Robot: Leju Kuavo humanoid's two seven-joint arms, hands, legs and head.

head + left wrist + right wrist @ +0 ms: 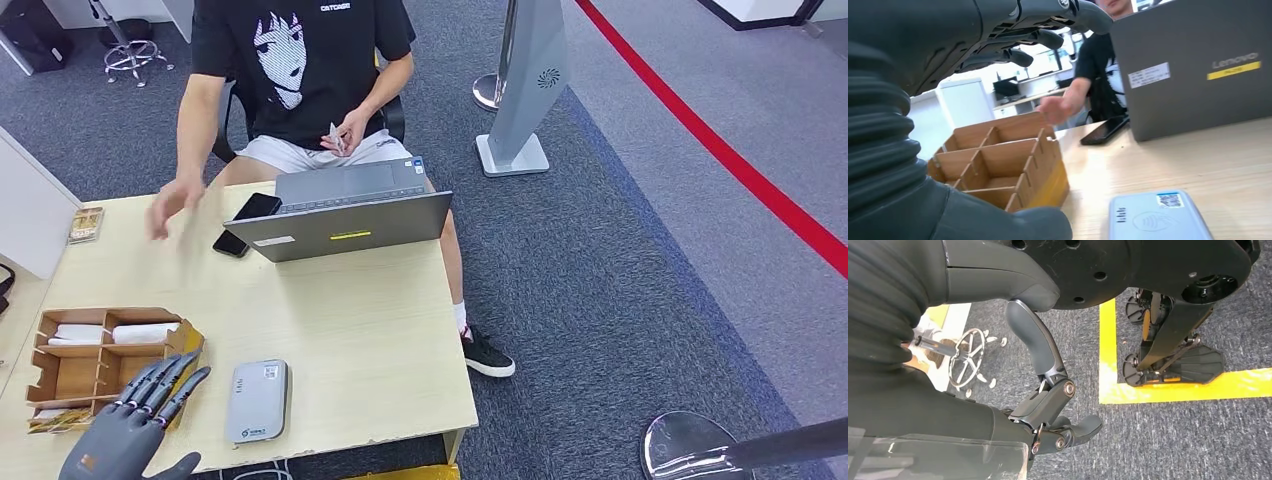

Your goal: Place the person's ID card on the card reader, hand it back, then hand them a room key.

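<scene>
While the person point(300, 70) sits on a black chair holding the card point(335, 137), the left hand point(135, 425) hovers empty, fingers spread — reader point(257, 401) on the table point(360, 330); right hand point(1048, 415) curled, empty.

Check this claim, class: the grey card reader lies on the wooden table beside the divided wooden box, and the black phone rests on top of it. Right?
Not quite. The head view shows the phone lying on the table beside the laptop, far from the card reader. The reader does lie beside the box.

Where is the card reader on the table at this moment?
In the head view the card reader lies flat near the table's front edge, just right of the wooden organizer and the left hand, well in front of the laptop.
</scene>
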